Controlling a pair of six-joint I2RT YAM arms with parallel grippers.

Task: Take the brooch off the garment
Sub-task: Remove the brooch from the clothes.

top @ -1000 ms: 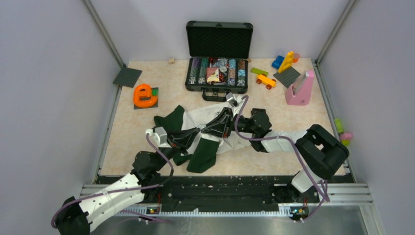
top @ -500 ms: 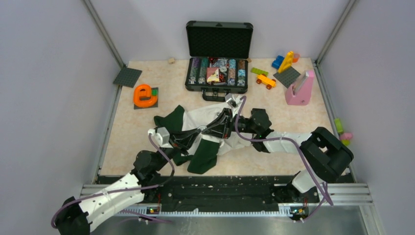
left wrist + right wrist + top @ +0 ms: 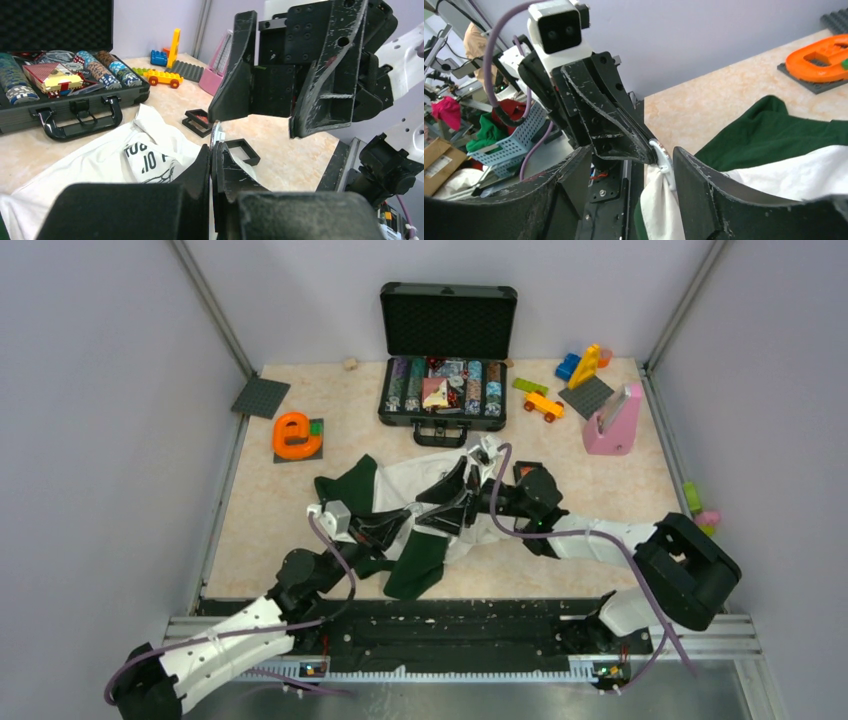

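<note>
Jaws of left gripper [image 3: 651, 150] are pinching a white fold of the white-and-green garment [image 3: 420, 478], silvery round bit [image 3: 663, 154] at the tips; right gripper [image 3: 257, 125] jaws are standing spread around them. Brooch: that silvery round bit.

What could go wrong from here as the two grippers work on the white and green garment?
1. The left gripper is shut on a raised fold of the garment; the open right gripper straddles it, so closing may pinch cloth instead of the brooch.
2. The two grippers' fingertips are very close and could collide.
3. A freed pin could drop into the folds.
</note>
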